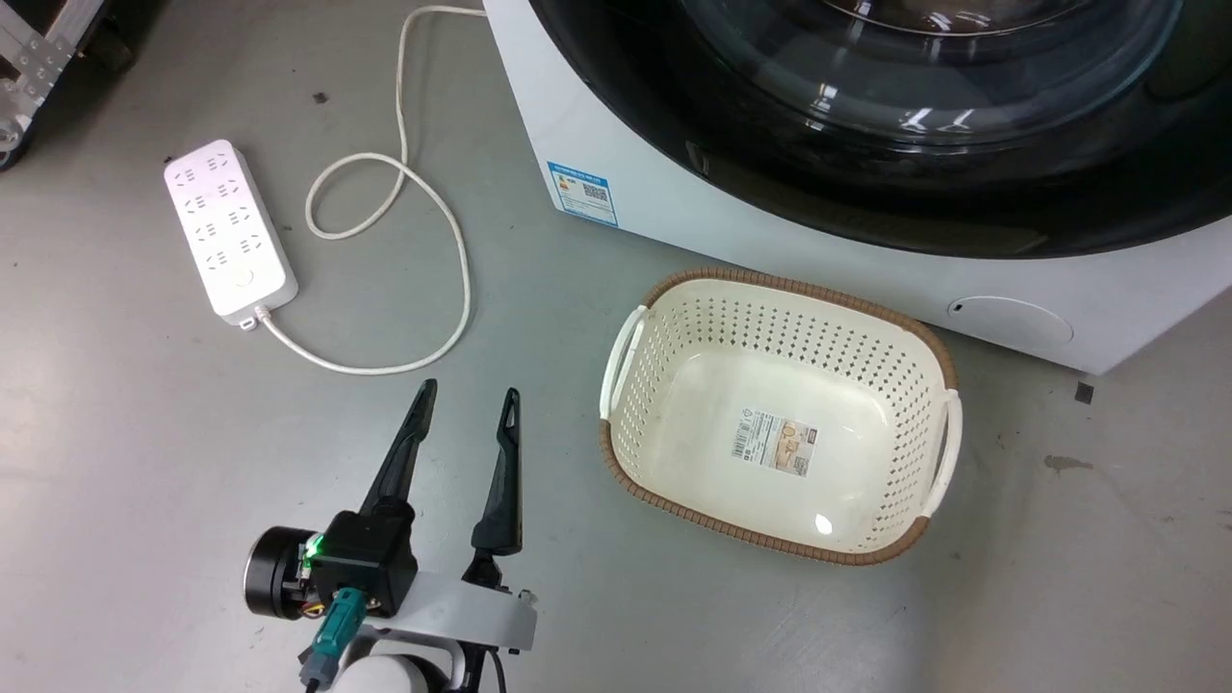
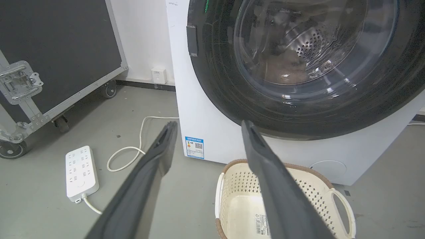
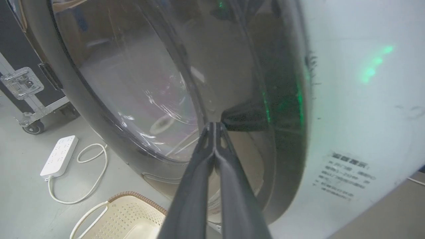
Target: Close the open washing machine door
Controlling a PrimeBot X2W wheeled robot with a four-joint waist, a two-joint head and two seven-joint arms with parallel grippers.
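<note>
The washing machine door (image 1: 866, 202), a black ring around a bulging glass bowl, lies against the white washing machine (image 1: 654, 207) at the top of the head view. My left gripper (image 1: 469, 390) hovers open over the floor to the left of the machine, empty. In the left wrist view the left gripper (image 2: 209, 123) points at the door (image 2: 225, 86), which sits flat on the machine front. In the right wrist view my right gripper (image 3: 215, 124) is shut, its tips pressed against the door's black frame (image 3: 279, 139) beside the glass (image 3: 132, 86).
A cream perforated basket (image 1: 789, 285) with a brown rim stands empty on the floor in front of the machine. A white power strip (image 1: 229, 226) and its looping cable (image 1: 452, 241) lie to the left. A black wheeled flight case (image 2: 49, 49) stands further left.
</note>
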